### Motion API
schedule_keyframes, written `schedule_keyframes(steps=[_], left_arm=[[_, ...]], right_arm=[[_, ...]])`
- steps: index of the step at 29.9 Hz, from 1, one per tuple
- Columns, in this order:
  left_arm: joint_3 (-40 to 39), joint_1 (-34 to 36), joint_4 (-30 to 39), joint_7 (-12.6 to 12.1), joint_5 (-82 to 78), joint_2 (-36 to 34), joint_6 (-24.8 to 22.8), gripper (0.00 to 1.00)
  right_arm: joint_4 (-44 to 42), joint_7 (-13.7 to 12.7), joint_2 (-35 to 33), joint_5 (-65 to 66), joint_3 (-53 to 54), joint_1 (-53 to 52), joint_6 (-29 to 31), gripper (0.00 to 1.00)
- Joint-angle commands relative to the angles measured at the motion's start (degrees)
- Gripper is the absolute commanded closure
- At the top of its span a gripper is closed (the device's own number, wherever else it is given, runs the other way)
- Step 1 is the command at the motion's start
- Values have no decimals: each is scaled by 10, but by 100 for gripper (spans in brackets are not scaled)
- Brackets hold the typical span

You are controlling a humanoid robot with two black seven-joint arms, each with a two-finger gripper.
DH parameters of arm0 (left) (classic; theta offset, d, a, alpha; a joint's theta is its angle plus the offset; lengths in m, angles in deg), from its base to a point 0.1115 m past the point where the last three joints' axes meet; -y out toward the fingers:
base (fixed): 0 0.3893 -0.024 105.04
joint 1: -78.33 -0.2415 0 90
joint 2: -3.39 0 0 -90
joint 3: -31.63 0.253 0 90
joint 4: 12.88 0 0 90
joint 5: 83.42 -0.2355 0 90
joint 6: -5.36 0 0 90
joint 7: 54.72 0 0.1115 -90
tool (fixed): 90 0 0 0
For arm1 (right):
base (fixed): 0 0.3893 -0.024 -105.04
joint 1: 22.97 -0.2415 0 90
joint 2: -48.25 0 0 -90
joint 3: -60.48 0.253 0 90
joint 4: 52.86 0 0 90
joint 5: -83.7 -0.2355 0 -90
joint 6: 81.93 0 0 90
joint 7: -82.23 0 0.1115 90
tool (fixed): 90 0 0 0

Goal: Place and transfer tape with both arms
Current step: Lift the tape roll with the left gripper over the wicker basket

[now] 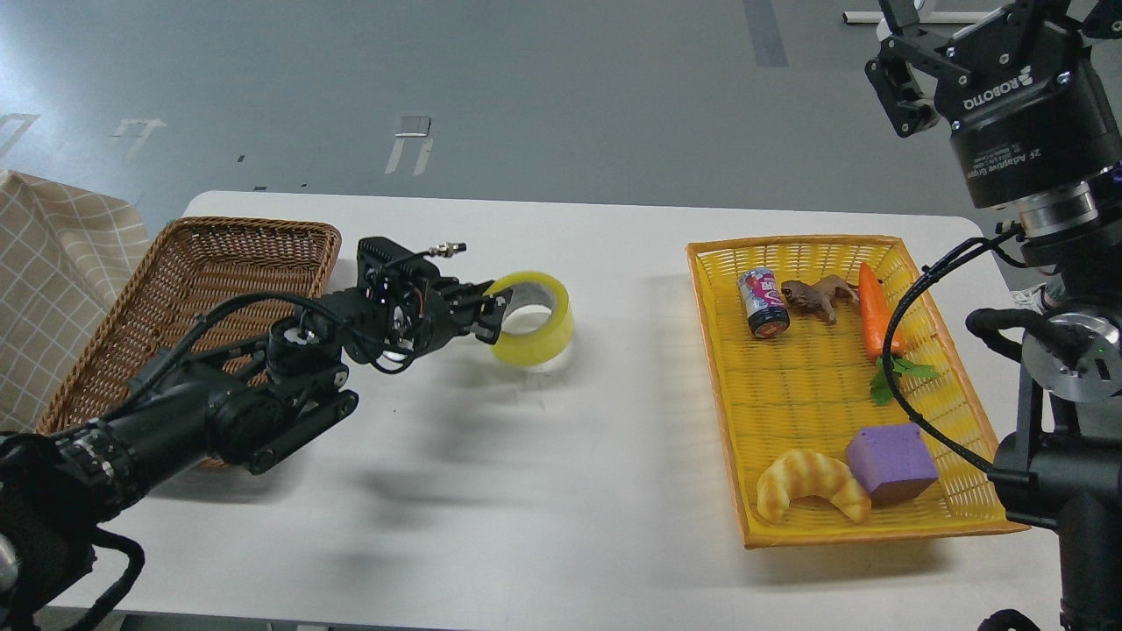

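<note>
A: What is seen at the left gripper (493, 317)?

B: Its fingers are closed onto the near wall of the tape (536, 326), one finger inside the ring and one outside it, as far as can be made out. The yellow roll is tilted, with its open core turned up and toward the left. Its lower edge lies close to the white table (543, 456); whether it touches cannot be told.

A: And where is the roll placed in the scene?

B: It is found over the middle of the table, just right of the brown wicker basket (175, 298) and well apart from the yellow tray (727, 386).

A: How is the right gripper (912, 66) described?

B: It is raised high at the upper right corner, above the far right end of the table. Its fingers are spread apart and nothing is held between them. The white "ROBOTIQ" lettering is visible on its body.

A: What is noted farther out?

B: In the yellow tray are laid a small can (764, 302), a brown toy animal (820, 298), a carrot (872, 311), a purple block (891, 462) and a croissant (813, 486). A checked cloth (53, 289) is seen at the left edge, beside the wicker basket.
</note>
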Motion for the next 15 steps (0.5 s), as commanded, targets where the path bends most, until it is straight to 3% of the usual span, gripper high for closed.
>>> schedule_keyframes(steps=[1,8,15], left_arm=[[1,51,0,1,20,-19,-1,92],[1,104,-35,41,47,-77,0,91],[1,98,-36,67,72,-171,0,91]], right_arm=[[1,0,1,0,0,0,0,0],[-2,0,0,0,0,4,0,0],[-5,0,1,0,0,4,0,0]])
